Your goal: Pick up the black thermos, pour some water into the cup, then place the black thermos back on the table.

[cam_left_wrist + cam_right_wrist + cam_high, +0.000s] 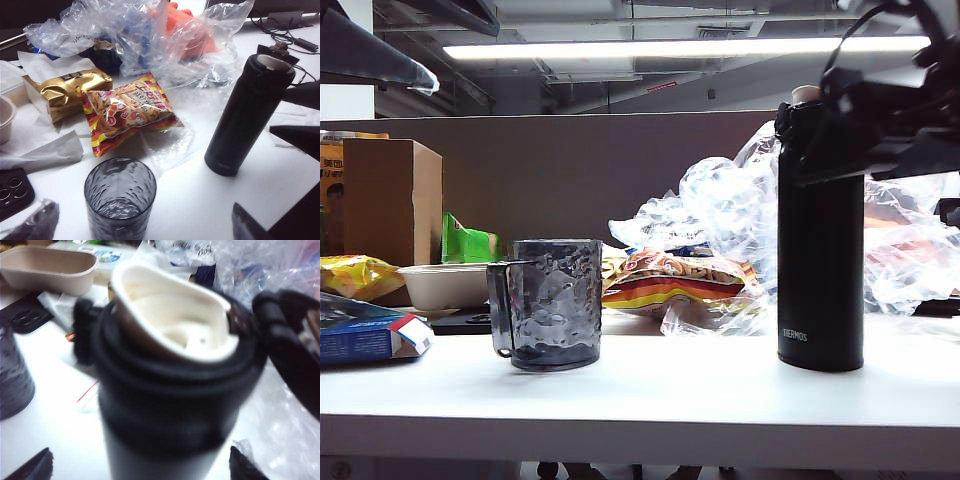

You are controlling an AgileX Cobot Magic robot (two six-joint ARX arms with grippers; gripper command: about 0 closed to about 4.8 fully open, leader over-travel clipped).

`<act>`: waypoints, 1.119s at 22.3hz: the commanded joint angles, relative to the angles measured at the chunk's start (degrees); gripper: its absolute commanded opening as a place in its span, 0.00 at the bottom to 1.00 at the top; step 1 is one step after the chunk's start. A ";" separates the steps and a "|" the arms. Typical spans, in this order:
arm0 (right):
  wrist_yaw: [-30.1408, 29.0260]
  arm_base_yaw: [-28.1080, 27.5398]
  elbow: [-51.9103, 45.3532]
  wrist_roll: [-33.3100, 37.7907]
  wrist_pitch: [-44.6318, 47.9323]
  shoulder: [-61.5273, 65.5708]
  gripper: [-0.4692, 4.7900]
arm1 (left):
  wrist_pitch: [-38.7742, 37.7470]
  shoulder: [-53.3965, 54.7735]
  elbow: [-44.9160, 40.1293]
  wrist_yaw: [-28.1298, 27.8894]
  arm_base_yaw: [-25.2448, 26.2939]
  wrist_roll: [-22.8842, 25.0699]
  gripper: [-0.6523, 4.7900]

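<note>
The black thermos point(820, 260) stands upright on the white table point(700, 390) at the right, lid flipped open, pale spout point(170, 320) showing. My right gripper point(145, 465) is open around its upper body, a finger on each side with a gap to the flask; in the exterior view the right gripper point(890, 110) sits at the thermos top. The smoky dimpled cup point(555, 300) stands left of centre, handle to the left. My left gripper point(142, 222) is open, its dark fingertips point(40, 222) wide and well above the cup point(120, 200), apart from it.
A red-and-yellow snack bag point(670, 280) and crumpled clear plastic point(720, 210) lie behind the cup and thermos. A pale bowl point(445, 285), cardboard box point(390, 200) and blue box point(365, 335) crowd the left. A gold packet point(65, 92) lies beside the snack bag.
</note>
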 commanded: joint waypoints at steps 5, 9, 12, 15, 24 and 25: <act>0.20 0.00 0.39 3.02 14.38 14.99 1.00 | -0.26 0.00 0.22 -0.24 0.11 0.37 1.00; 2.71 -0.02 0.39 3.04 22.40 21.20 1.00 | -2.01 -0.02 0.22 -0.24 0.11 0.37 1.00; 2.82 -0.02 0.39 3.06 22.82 22.23 0.95 | -3.02 -0.02 0.22 -0.24 0.11 0.39 1.00; 2.82 -0.02 0.39 3.06 22.10 22.21 0.58 | -3.06 -0.02 0.22 -0.24 0.11 0.37 1.00; 2.32 0.07 2.75 -0.59 26.45 16.17 0.31 | -3.17 -0.02 0.22 -0.87 0.11 0.37 1.00; 1.88 0.07 5.92 -0.72 21.94 14.80 0.31 | -3.17 -0.02 0.26 -0.85 0.11 0.37 1.00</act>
